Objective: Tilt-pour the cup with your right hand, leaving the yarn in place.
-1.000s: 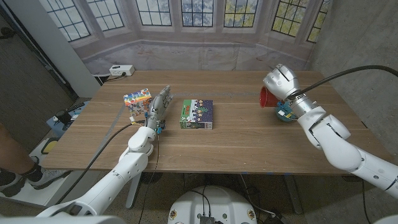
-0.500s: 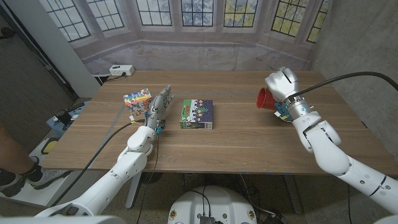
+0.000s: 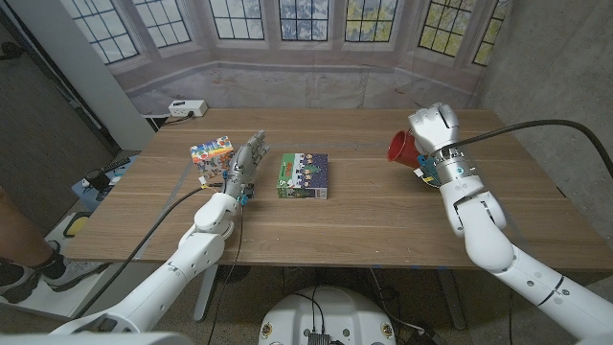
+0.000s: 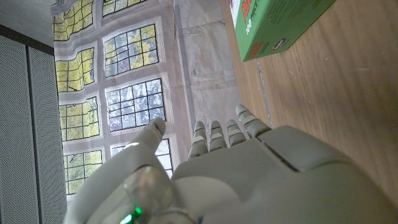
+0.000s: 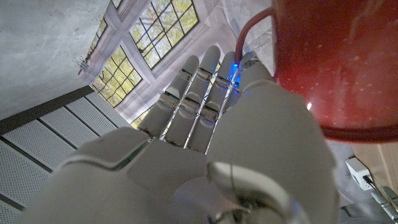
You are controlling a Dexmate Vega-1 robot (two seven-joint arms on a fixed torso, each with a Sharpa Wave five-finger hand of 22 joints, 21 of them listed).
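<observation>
Head view: one red cup (image 3: 399, 147), two boxes (image 3: 303, 176).

The green box (image 4: 279, 25) carries white and red print on its side in the left wrist view, too blurred to read. No other text, number or sign is legible anywhere.
</observation>
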